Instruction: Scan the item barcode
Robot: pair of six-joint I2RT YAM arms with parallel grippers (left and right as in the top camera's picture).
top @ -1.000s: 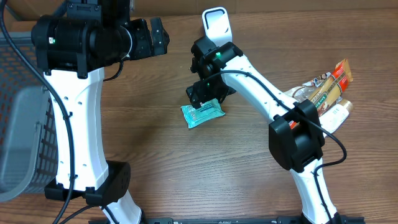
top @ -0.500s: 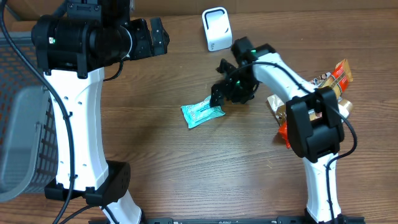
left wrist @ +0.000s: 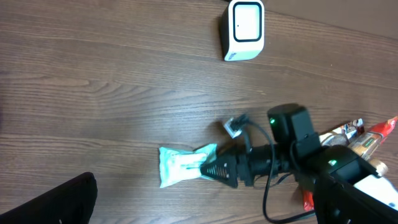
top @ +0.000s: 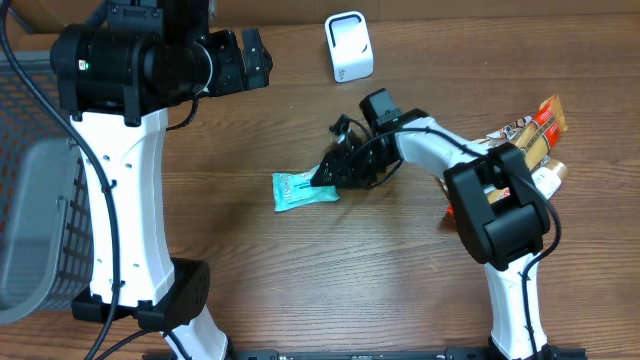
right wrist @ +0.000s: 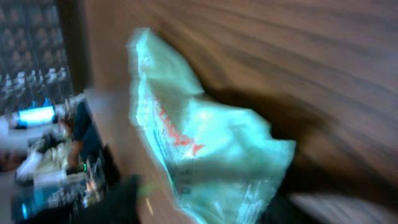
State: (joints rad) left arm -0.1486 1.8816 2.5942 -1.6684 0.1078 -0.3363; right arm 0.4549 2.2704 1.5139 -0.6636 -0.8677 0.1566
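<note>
The right gripper [top: 321, 179] touches the teal packet's [top: 295, 190] right end; whether it has clamped it cannot be told.

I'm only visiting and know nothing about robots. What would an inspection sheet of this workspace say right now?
Surface: wooden table, no spills seen.
Job's things: teal packet lying flat mid-table; white scanner standing near the far edge.
Clutter: snack packets piled at the right edge.
Grippers: left gripper open, holding nothing, away from the packet; right gripper at the packet's right end, grip unclear.
Cables: black cable looping off the right arm.
Surroundings: wire basket at the left.
</note>
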